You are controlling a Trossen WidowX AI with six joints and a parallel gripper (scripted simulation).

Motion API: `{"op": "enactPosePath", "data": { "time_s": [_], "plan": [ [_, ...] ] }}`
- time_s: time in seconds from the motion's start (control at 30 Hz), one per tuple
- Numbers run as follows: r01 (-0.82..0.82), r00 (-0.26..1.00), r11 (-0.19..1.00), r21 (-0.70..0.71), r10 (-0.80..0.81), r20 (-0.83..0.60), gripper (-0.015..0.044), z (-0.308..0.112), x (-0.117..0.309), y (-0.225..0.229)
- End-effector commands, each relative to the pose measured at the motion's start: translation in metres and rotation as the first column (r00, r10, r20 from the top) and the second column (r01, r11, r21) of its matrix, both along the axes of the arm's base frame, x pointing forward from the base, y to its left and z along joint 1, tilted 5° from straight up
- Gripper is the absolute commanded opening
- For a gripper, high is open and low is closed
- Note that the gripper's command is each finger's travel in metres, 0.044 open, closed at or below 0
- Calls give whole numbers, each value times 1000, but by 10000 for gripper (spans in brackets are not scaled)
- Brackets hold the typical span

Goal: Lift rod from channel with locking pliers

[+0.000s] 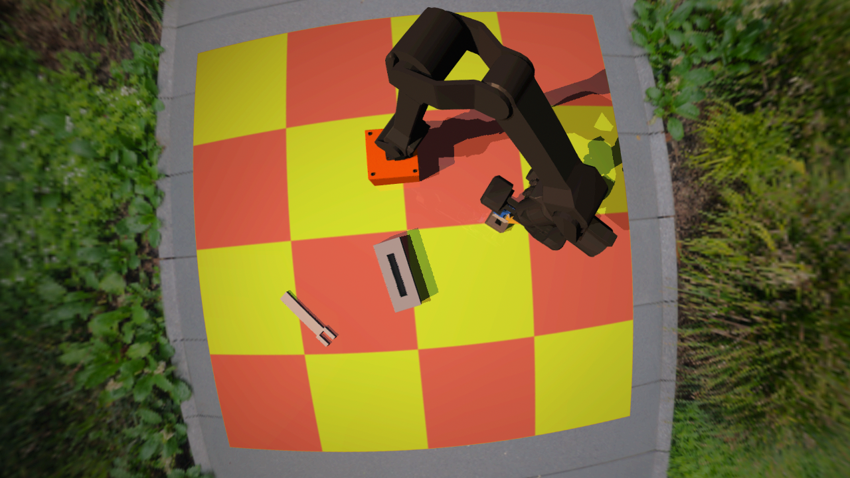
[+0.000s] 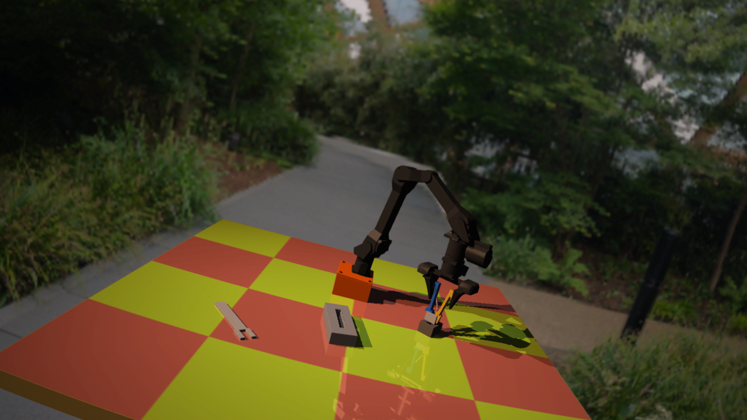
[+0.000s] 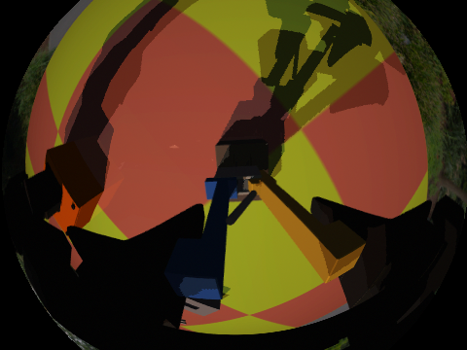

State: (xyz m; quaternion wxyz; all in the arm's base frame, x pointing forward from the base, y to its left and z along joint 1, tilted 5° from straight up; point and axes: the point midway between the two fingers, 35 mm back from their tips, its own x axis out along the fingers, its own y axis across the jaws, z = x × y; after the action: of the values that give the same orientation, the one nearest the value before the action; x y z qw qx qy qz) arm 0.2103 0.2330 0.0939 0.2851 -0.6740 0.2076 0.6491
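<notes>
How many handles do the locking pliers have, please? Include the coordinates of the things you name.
2: the blue handle (image 2: 433, 296) (image 3: 218, 219) stands beside one gripper finger, nearer the orange base (image 1: 392, 169) (image 2: 352, 282) (image 3: 87, 214); the yellow-orange handle (image 2: 444, 305) (image 3: 302, 233) leans toward the other finger. None seems hidden.

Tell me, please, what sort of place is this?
Probably a garden or park: a paved path runs between leafy trees and grassy bushes, with a dark post beside it.
</notes>
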Motion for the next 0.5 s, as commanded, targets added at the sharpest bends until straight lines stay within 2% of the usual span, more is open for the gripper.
{"op": "enactPosePath", "data": {
  "time_s": [0.0,0.07,0.47],
  "plan": [
    [-6,1000,1000,1,6,-5,337,-1,-1,0],
    [-6,1000,1000,1,6,-5,321,-1,-1,0],
    [-5,1000,1000,4,5,-1,321,8,-1,-1]
  ]
}}
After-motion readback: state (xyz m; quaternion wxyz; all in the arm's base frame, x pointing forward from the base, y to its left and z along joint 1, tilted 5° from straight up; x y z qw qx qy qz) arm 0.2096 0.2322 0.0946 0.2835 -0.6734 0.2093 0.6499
